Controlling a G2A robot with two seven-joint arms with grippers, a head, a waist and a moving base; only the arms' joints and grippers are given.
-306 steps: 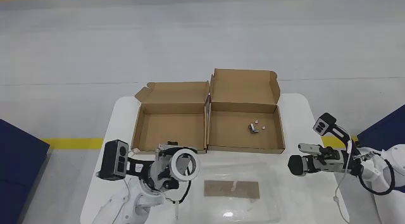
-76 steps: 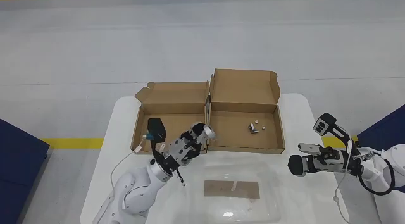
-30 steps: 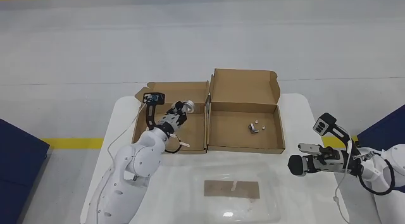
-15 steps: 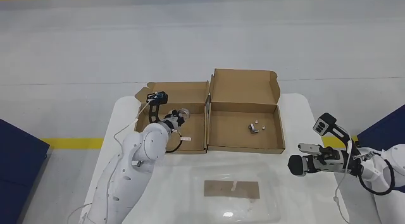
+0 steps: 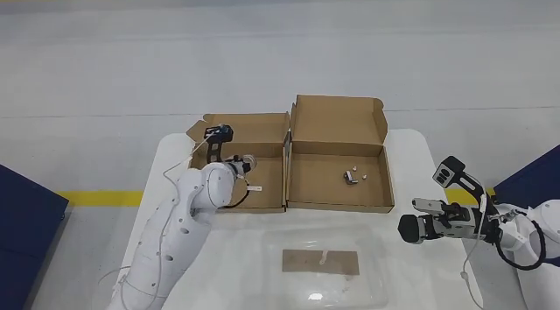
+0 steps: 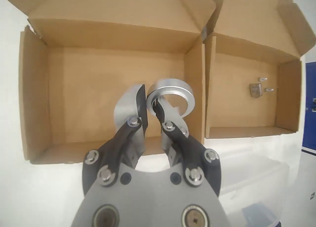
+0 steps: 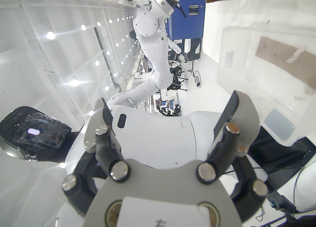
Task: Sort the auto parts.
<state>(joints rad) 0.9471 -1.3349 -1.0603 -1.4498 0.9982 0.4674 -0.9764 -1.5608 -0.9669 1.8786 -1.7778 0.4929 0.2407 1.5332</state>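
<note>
One metal ring [image 6: 170,84] was pinched at its rim by the left gripper [image 6: 149,97], tilted, hole facing up; the right gripper [image 7: 168,99] was spread wide.

A: How much of the metal ring [image 6: 172,83] could you see?

B: Its near side was hidden behind the left gripper [image 6: 149,97] and its fingers [image 6: 128,107], and its far rim was blurred. From above it was too small to make out.

A: And the right box [image 6: 237,104]?

B: It held 3 small parts [image 6: 255,89], all too small to name. The right wrist view cut that box off at the picture's edge.

A: The clear bin [image 5: 372,285]?

B: Its near side was cut off in the top view. In the left wrist view a dark shape [image 6: 256,214] lay in it, also cut off, and I couldn't tell what it was.
</note>
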